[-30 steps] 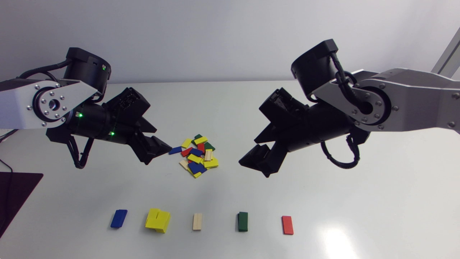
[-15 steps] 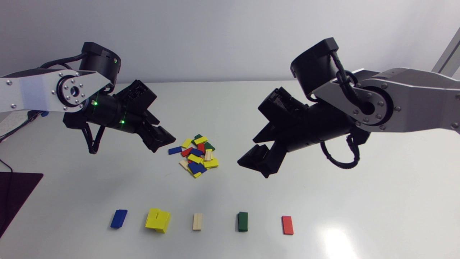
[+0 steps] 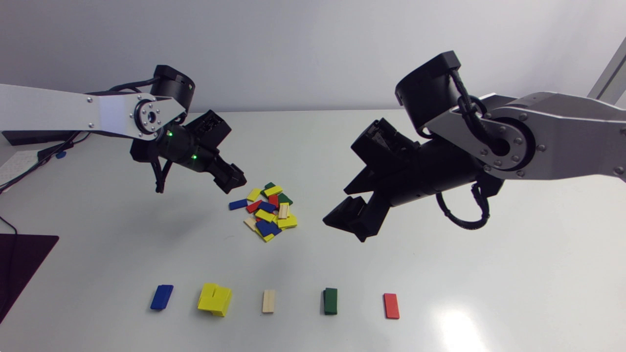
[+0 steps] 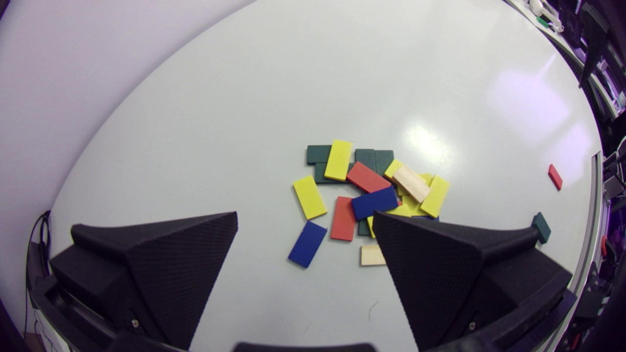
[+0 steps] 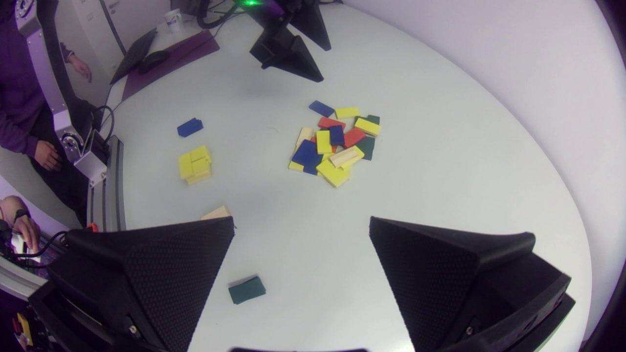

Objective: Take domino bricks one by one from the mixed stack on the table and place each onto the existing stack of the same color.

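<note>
The mixed pile [image 3: 268, 212] of blue, yellow, red, green and pale wood domino bricks lies mid-table. One blue brick [image 3: 238, 204] sits apart at its left edge. My left gripper [image 3: 235, 180] hovers open just behind that brick. In the left wrist view the lone blue brick [image 4: 307, 237] lies between and ahead of the open gripper [image 4: 304, 216], with the pile [image 4: 367, 177] beyond. My right gripper [image 3: 348, 221] hangs open to the right of the pile, holding nothing. Seen from the right wrist, the pile [image 5: 332, 142] lies well ahead of that gripper [image 5: 301, 221].
Along the front edge stand a blue stack [image 3: 162, 297], a yellow stack [image 3: 215, 299] with bricks askew, a pale wood stack [image 3: 268, 300], a green stack [image 3: 330, 300] and a red one [image 3: 391, 305]. A dark mat [image 3: 19, 259] lies at the table's left.
My left arm has swung back and to the right, bringing its open gripper to the pile's far left corner. The right arm and all bricks have stayed put.
</note>
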